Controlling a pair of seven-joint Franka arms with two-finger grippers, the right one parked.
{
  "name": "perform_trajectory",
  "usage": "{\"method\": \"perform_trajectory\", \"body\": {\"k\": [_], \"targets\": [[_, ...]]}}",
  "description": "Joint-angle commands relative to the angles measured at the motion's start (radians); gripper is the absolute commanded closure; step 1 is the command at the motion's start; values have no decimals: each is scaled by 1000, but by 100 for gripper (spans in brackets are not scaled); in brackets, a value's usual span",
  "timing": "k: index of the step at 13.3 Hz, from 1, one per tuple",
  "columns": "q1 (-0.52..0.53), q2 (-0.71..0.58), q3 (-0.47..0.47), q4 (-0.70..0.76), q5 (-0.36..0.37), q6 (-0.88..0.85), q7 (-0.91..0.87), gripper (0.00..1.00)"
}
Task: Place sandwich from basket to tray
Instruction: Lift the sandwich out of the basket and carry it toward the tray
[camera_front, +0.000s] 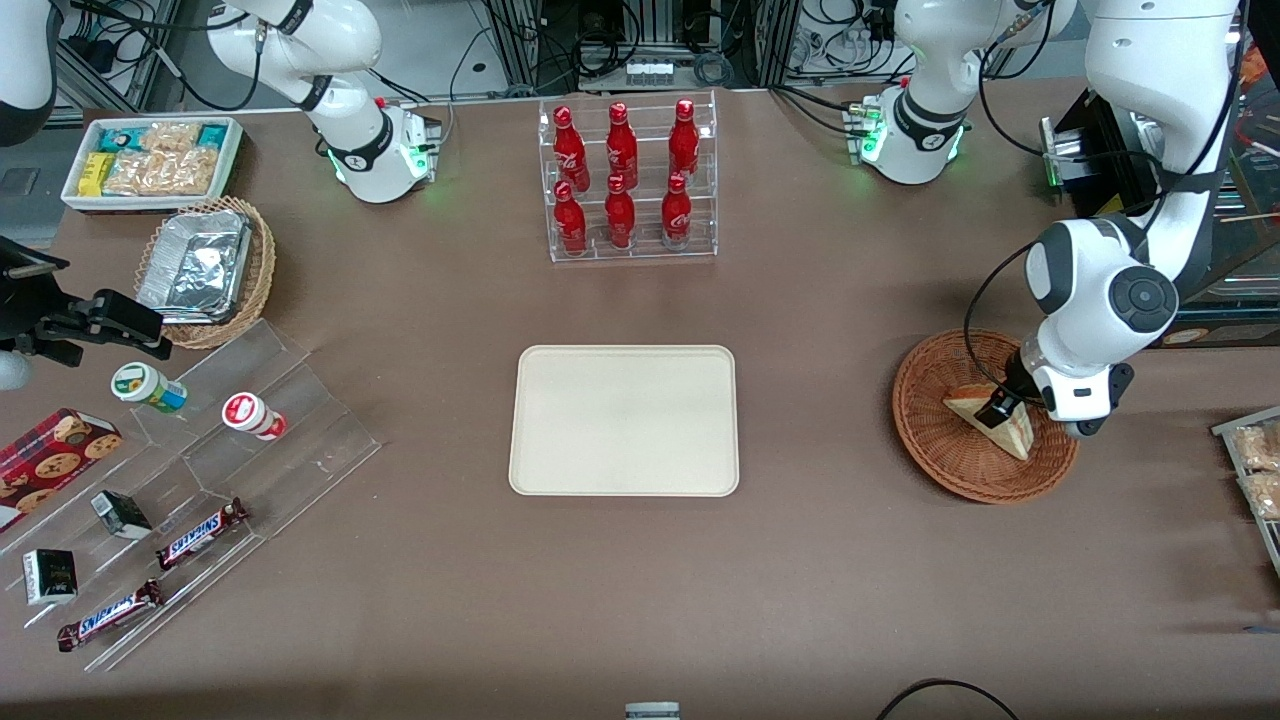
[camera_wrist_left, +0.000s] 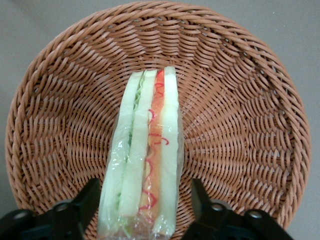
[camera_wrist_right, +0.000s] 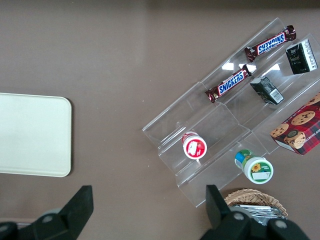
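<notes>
The gripper sits open astride the wrapped sandwich in the basket; closing off-centre could let the slick wrap slip free.

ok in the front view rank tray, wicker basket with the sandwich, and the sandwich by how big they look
1. tray
2. basket
3. sandwich, with the tool down at it, fingers open either side.

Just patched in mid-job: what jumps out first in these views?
The left arm's hand is down in the basket, its open fingers straddling the sandwich without closing on it. The cream tray lies bare mid-table, with a rack of red bottles farther from the front camera.
</notes>
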Motion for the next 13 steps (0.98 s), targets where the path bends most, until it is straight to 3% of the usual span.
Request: {"method": "perform_trajectory", "body": {"k": [1, 6, 10, 13], "targets": [[-9, -16, 6, 0, -6, -12, -4, 84], [-107, -133, 5, 88, 14, -249, -8, 90], [-268, -170, 5, 223, 46, -500, -10, 90], [-419, -147, 3, 284, 46, -517, 4, 90]]}}
